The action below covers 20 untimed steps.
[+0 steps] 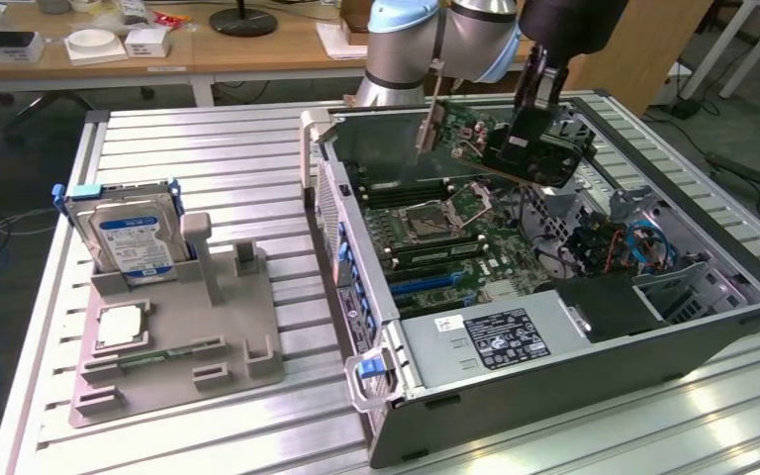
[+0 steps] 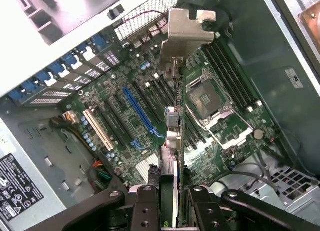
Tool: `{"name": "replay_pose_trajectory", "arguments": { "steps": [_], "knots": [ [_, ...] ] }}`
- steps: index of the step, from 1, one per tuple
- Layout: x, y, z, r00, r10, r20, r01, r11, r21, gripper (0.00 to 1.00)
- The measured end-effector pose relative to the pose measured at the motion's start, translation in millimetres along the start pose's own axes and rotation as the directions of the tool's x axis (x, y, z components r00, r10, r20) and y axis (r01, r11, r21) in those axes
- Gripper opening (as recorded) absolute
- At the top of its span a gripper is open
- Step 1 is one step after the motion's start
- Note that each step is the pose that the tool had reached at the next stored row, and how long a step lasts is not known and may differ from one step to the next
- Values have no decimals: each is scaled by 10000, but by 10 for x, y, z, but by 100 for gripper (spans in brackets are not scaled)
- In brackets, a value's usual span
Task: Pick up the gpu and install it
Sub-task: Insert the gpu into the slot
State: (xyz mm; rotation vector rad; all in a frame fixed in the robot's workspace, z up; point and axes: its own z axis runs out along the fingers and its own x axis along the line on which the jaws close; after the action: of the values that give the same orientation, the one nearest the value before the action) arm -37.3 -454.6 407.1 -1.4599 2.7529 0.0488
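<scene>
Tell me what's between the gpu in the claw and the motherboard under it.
Nothing: the gpu, clamped in the claw, hangs in open air above the motherboard. The exterior view shows that gap bare.

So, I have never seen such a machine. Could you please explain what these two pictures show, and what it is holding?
The machine is a robot arm with a gripper, a two-fingered clamp, at its end. One picture comes from a camera standing off the arm. The other comes from a camera on the wrist, looking past the gripper. On the metal table lies an open computer case with its motherboard exposed. On the exterior view's left, a grey holder carries a hard drive standing upright. The gripper is shut on the gpu, a flat card with a silver bracket, and holds it above the motherboard.
</scene>
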Motion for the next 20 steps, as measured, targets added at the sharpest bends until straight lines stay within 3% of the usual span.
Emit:
{"name": "replay_pose_trajectory", "arguments": {
  "steps": [10, 20],
  "knots": [
    [0, 0, 0, 9966, -829, -9, 829, 9966, -33, 27],
    [0, 0, 0, 9867, -1626, -10, 1626, 9867, -68, 27]
  ]
}}
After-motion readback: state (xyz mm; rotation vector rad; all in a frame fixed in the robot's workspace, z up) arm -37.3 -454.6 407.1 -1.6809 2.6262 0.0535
